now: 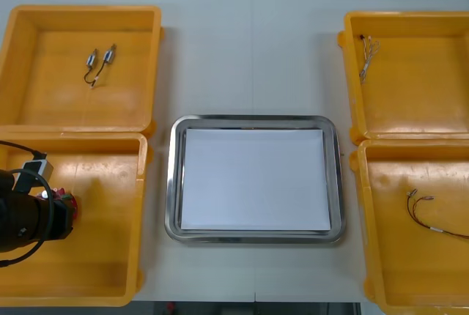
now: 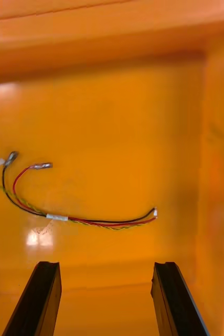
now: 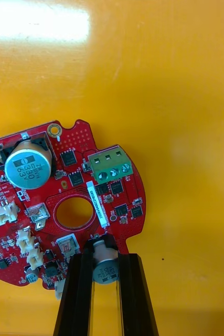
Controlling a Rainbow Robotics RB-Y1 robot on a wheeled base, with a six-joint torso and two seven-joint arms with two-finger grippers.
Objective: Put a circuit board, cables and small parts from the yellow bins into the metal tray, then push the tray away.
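Jaws of the left gripper (image 3: 105,258) are narrowed onto a small silver cylinder (image 3: 105,269) at the edge of the round red circuit board (image 3: 80,142), inside the yellow plastic bin (image 1: 102,256) at lower left of the front view. Jaws of the right gripper (image 2: 106,270) stand wide above a black, red and yellow cable (image 2: 91,219) lying in the lower-right yellow bin (image 1: 396,256). Between the bins at centre sits the shiny metal tray (image 1: 173,183), white inside.

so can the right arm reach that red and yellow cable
Probably yes: the open right gripper points at the cable, lying alone on its yellow bin floor; the left gripper grips the circuit board.
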